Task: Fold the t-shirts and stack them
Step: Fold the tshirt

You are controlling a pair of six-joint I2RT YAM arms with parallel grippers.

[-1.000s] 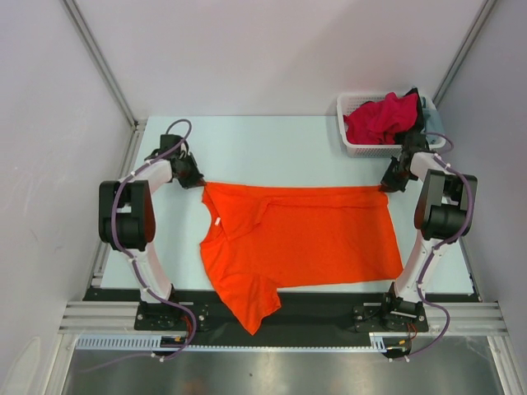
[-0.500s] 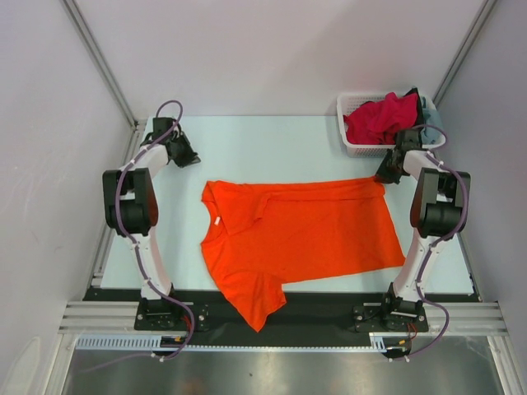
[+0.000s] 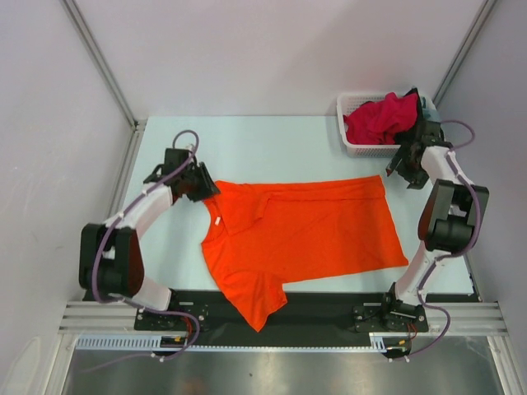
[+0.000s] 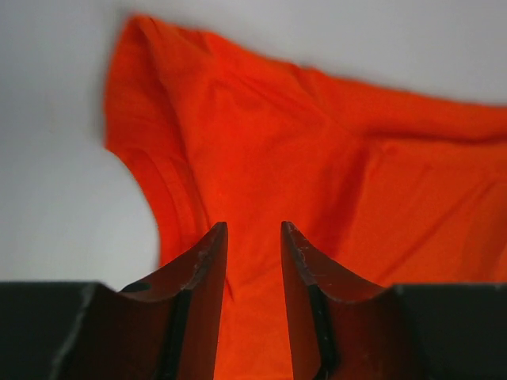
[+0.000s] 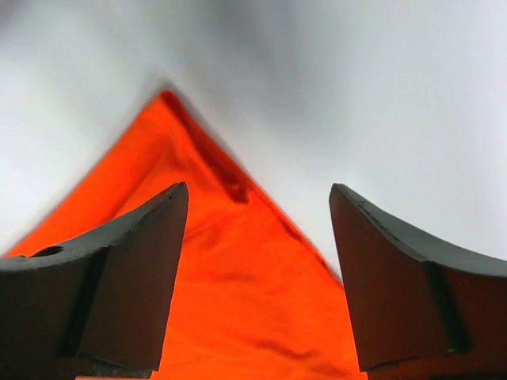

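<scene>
A bright orange t-shirt (image 3: 305,230) lies on the table, far side folded over, collar to the left and one sleeve hanging over the near edge. My left gripper (image 3: 211,188) sits at its far left shoulder corner. In the left wrist view the left gripper (image 4: 253,229) is open by a narrow gap, with the orange cloth (image 4: 317,158) lying loose beneath it. My right gripper (image 3: 398,169) is just off the far right hem corner. The right wrist view shows it (image 5: 257,190) wide open over that corner (image 5: 222,301), gripping nothing. More t-shirts fill the basket, a crimson-pink one (image 3: 379,119) on top.
The white mesh basket (image 3: 354,148) stands at the back right corner, right behind my right wrist. Black cloth (image 3: 412,99) and grey-blue cloth (image 3: 428,105) show at its right side. White walls and metal frame rails close in the table.
Both grippers were shut and are now open. The left one swung out to the back left, then came back to the shirt's shoulder. The right one shifted right, off the hem corner.
</scene>
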